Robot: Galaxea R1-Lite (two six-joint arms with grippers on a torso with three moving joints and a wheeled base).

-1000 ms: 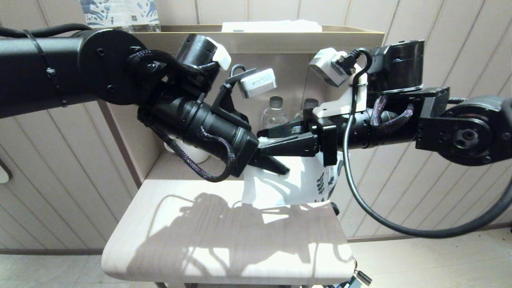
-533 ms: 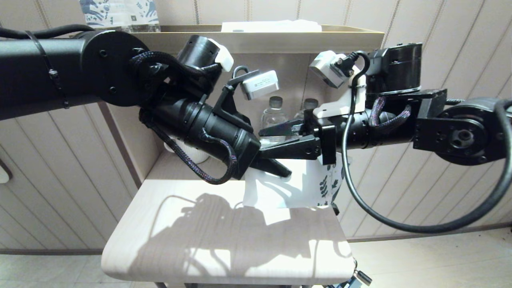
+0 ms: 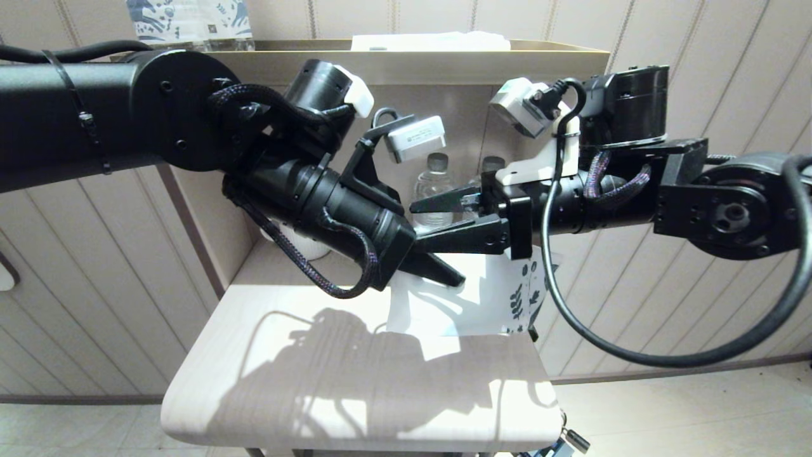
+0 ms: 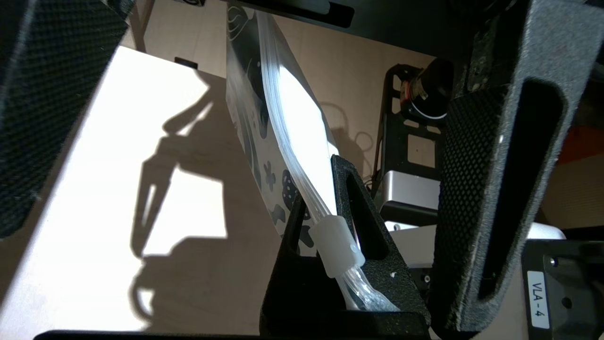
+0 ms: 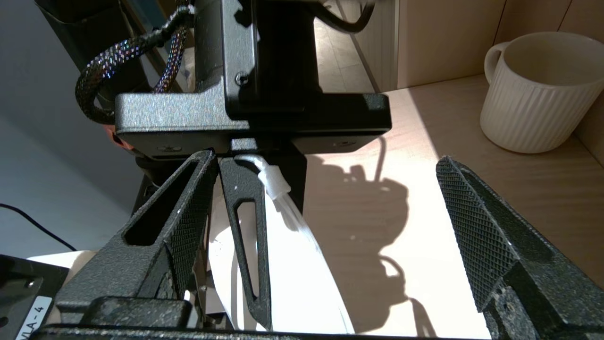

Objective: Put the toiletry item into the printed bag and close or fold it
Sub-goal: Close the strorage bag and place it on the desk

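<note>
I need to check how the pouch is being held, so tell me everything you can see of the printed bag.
The printed bag is a thin, flat white plastic pouch with dark leaf and flower print, hanging upright above the pale table. A clear zip track runs along its top edge, with a white slider near one end. The left gripper is shut on that top edge beside the slider. The right gripper stands open close by, not gripping it. Its contents cannot be seen.
</note>
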